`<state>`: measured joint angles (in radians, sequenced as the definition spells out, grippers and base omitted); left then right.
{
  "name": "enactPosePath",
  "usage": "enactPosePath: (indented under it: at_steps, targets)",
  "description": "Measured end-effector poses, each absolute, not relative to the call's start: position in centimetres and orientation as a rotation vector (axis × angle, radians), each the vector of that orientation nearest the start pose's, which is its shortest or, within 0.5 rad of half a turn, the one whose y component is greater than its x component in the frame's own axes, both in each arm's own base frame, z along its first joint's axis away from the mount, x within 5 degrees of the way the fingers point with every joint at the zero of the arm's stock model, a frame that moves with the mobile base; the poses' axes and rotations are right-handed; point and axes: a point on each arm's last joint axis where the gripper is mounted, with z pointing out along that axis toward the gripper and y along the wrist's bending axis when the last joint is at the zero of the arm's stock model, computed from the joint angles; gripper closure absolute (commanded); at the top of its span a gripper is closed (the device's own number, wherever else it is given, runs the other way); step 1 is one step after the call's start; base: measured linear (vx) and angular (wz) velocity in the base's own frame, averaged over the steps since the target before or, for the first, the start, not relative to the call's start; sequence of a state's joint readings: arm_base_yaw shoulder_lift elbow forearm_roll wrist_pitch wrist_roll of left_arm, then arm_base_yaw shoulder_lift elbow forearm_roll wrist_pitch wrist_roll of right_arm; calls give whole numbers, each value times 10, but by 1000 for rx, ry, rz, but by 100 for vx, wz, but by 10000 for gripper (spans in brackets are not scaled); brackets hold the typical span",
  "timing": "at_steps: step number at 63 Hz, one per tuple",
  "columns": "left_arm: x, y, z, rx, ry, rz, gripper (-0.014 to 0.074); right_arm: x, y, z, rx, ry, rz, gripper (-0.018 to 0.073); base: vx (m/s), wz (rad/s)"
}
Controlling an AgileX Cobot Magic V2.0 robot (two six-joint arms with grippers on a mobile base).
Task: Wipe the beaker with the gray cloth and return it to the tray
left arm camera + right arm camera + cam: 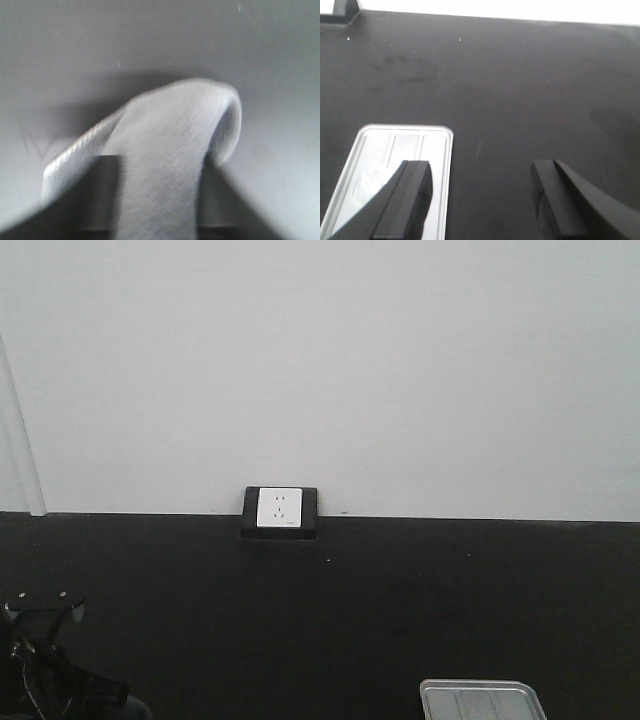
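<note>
In the left wrist view my left gripper [161, 167] is shut on the gray cloth [170, 125]. The cloth runs up between the two dark fingers and folds over above the black table. In the right wrist view my right gripper [481, 170] is open and empty above the table, and its left finger [412, 190] overlaps the metal tray [437, 150]. A faint clear shape [370, 181] lies in the tray beside that finger; I cannot tell if it is the beaker. The tray's far end shows at the bottom right of the front view [480, 698].
A white wall socket in a black box [280, 512] sits at the table's back edge against the white wall. Part of my left arm [40, 670] shows at the bottom left of the front view. The black tabletop [520, 90] stretches beyond the right gripper.
</note>
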<state>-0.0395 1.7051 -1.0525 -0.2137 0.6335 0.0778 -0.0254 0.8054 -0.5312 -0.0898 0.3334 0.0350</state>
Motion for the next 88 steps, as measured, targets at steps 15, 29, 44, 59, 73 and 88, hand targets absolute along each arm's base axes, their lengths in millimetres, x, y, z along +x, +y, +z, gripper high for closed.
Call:
enactPosePath:
  at_steps: [15, 29, 44, 59, 73, 88]
  targets:
    - [322, -26, 222, -40, 2730, -233, 603, 198, -5, 283, -63, 2392, -56, 92, 0, 0]
    - [308, -26, 260, -27, 2606, -242, 599, 267, 26, 293, -319, 2505, 55, 98, 0, 0]
    - [301, -26, 274, -22, 2557, -241, 599, 321, 47, 261, -299, 2776, 60, 99, 0, 0]
    - [301, -26, 274, -18, 2564, -242, 599, 339, 48, 222, -307, 2973, 35, 99, 0, 0]
    - [301, -26, 274, -18, 2564, -242, 599, 346, 49, 203, -312, 3018, 34, 99, 0, 0]
    - [301, -26, 274, -18, 2563, -242, 599, 351, 50, 180, -331, 3078, 31, 134, 0, 0]
